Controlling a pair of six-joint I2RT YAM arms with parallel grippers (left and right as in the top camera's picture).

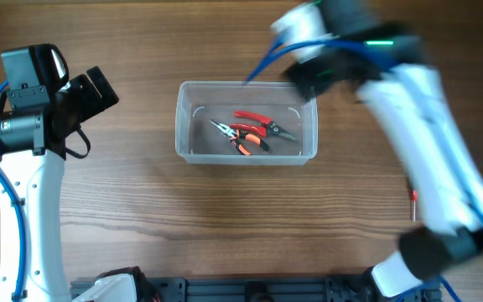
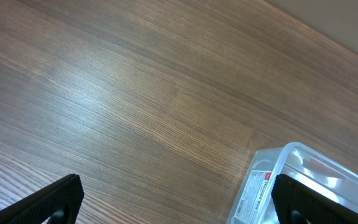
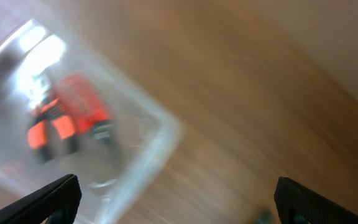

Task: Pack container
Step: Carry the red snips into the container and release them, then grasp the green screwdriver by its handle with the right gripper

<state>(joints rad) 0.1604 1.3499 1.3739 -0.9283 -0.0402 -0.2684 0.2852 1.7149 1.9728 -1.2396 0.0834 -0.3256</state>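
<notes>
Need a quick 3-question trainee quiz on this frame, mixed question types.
1. True or false: the clear rectangular plastic container is empty.
2. Multiple choice: the pliers with red and orange handles lie A) on the wood tabletop, B) inside the container, C) balanced across its rim.
3. Fill in: the left claw and the right claw both have their fingers ____, with nothing held.
Key: 1 false; 2 B; 3 open.
</notes>
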